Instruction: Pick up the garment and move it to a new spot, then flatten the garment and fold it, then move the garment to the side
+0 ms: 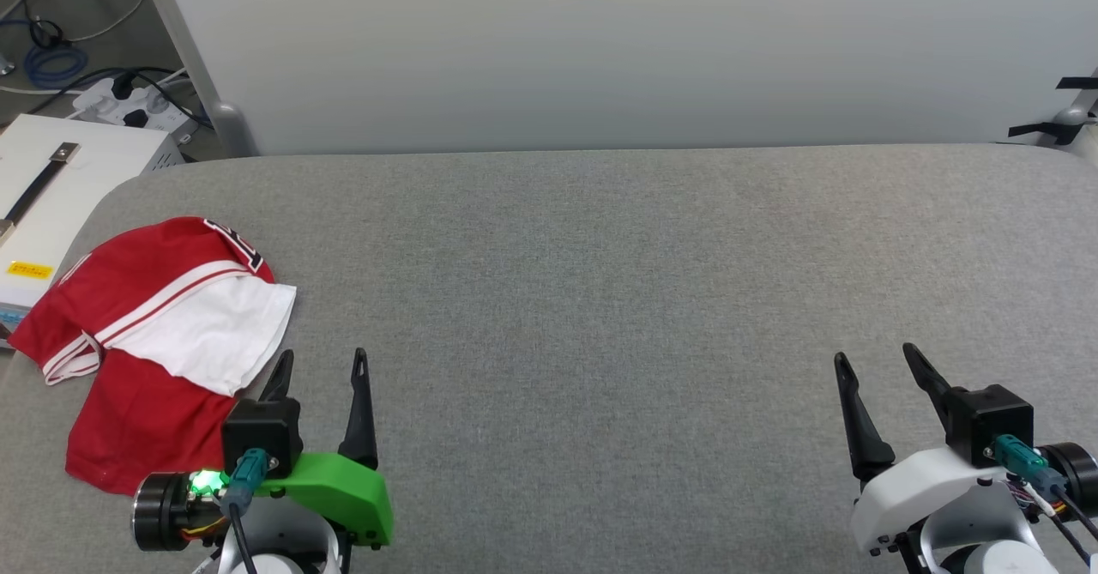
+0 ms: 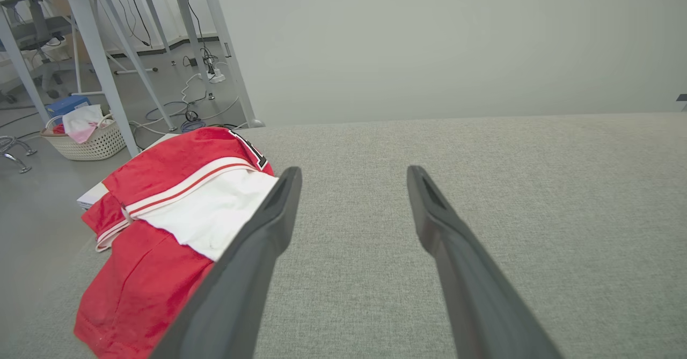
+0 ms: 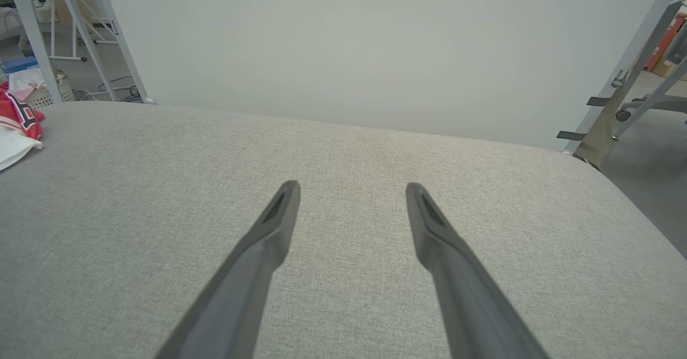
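Left gripper (image 1: pixel 324 353) and right gripper (image 1: pixel 875 351) are hovering over table (image 1: pixel 600 299), fingers spread apart, gripping nothing. Red garment (image 1: pixel 163 334) is lying crumpled at table's left edge, beside left gripper.

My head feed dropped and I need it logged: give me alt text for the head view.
A crumpled red-and-white garment lies at the left end of a grey padded table. Both arms' jaws stand open and empty at the bottom corners, the left pair close beside the garment.

Only the garment (image 1: pixel 163 334) crowds the tabletop (image 1: pixel 600 299), at its left.
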